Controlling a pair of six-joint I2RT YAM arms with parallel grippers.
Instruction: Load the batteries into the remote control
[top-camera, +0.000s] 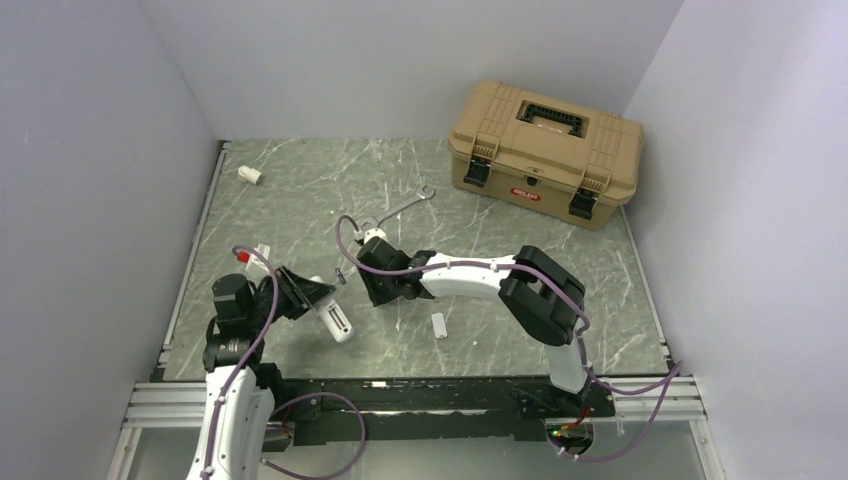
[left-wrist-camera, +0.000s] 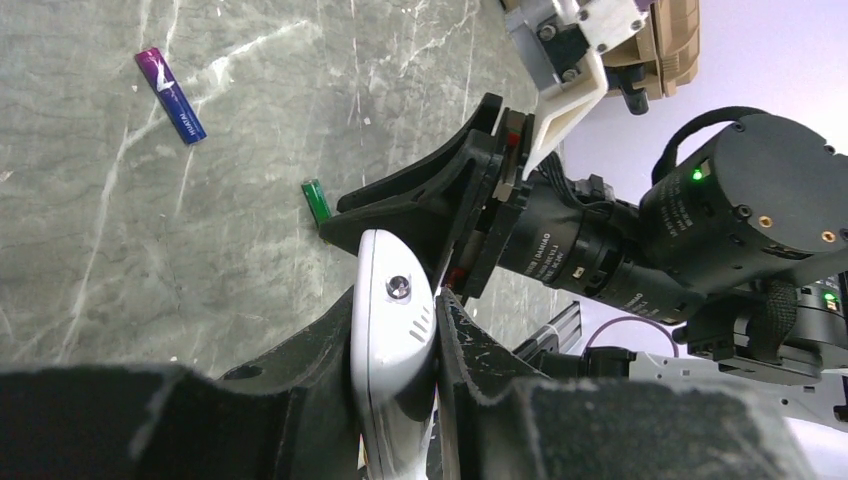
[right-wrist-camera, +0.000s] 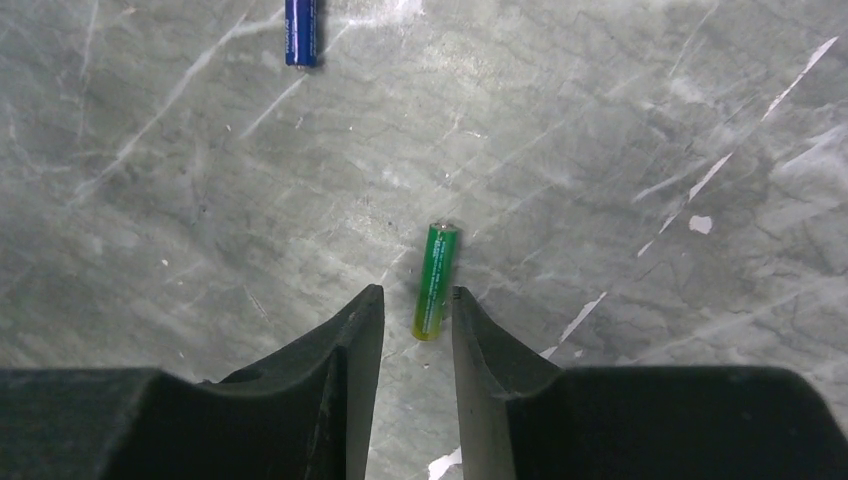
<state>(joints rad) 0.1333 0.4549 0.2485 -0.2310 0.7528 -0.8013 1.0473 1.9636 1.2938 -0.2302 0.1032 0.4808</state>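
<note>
The white remote control (left-wrist-camera: 392, 335) sits clamped edge-on between the fingers of my left gripper (left-wrist-camera: 395, 300), which is shut on it; in the top view the remote control (top-camera: 338, 322) sticks out toward the table front. The green battery (right-wrist-camera: 437, 280) lies flat on the marble. Its near end is between the tips of my right gripper (right-wrist-camera: 417, 297), whose jaws stand narrowly apart around it. The dark blue-purple battery (right-wrist-camera: 301, 32) lies farther off. From the left wrist view, the green battery (left-wrist-camera: 316, 198) peeks out beside the right gripper's black finger (left-wrist-camera: 420, 200), with the blue-purple battery (left-wrist-camera: 171, 96) beyond.
A tan toolbox (top-camera: 545, 150) stands at the back right. A metal wrench (top-camera: 400, 208) lies mid-table behind the right gripper (top-camera: 380, 290). A short white tube stub (top-camera: 249, 174) is at the back left. A small white tab (top-camera: 439, 325) lies near the front.
</note>
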